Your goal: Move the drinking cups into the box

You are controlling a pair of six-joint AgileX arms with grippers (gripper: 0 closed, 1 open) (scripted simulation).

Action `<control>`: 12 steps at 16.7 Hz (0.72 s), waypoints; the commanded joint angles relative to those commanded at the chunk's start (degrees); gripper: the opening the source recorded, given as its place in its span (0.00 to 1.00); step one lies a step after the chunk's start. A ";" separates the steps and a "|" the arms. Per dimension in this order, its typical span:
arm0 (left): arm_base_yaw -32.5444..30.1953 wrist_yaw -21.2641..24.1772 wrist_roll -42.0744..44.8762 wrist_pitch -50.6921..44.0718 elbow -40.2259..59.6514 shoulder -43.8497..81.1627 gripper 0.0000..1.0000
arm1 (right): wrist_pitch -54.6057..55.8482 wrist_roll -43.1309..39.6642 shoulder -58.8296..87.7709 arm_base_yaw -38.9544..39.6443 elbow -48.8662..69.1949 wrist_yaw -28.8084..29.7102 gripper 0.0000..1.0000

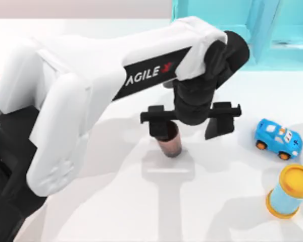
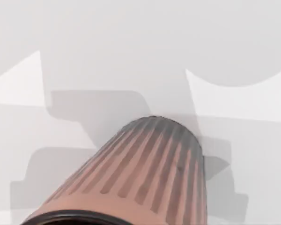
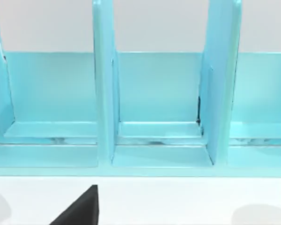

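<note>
Lettering "AGILEX" marks the left arm (image 1: 116, 75), its released pincer (image 1: 190, 123) straddling the brown cup (image 1: 169, 142).

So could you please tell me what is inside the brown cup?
The brown cup stands upright on the table, but the left gripper covers its mouth, so the inside is hidden.
</note>
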 joint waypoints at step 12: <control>0.00 0.00 0.00 0.00 0.00 0.00 0.00 | 0.00 0.00 0.00 0.00 0.00 0.00 1.00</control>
